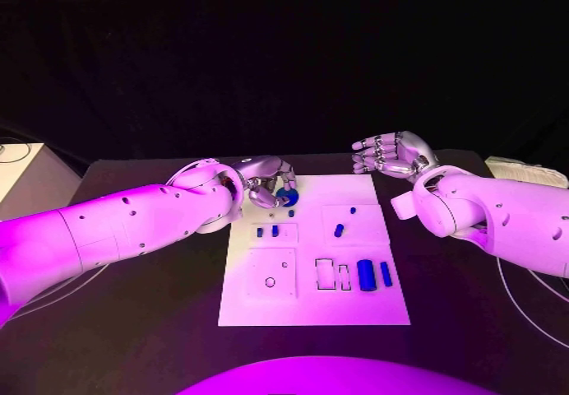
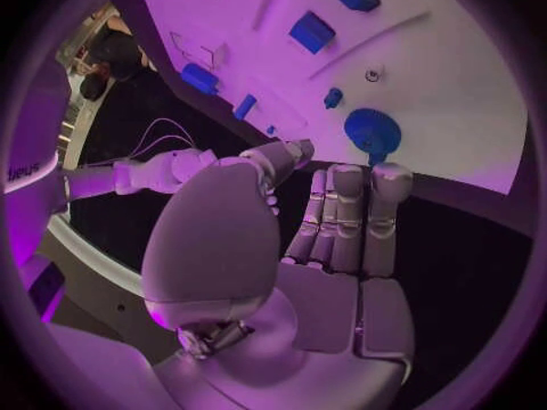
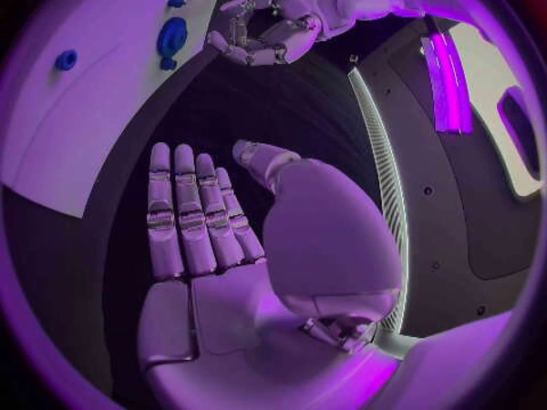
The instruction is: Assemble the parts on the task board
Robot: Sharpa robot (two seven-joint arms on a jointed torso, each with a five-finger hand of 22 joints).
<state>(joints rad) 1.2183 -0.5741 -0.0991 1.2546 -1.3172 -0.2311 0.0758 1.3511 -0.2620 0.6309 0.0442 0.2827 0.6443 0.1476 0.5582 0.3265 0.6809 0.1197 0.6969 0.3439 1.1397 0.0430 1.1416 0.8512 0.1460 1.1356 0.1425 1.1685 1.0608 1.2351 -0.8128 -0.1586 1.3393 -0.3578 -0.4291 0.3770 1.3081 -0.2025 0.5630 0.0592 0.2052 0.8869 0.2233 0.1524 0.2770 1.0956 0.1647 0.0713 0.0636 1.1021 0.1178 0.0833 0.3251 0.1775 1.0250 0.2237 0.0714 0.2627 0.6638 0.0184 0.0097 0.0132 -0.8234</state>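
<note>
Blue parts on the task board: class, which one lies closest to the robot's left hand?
The round blue disc at the board's far edge, just beside the left hand. The other blue parts lie farther down the board, away from that hand.

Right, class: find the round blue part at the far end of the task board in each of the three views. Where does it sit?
Head view: the round blue part lies at the task board's far edge, beside the left robot hand.
Left wrist view: on the white board, just beyond that hand's fingertips.
Right wrist view: on the board, close to the left robot hand.
Shared landmark: the left robot hand.
</note>
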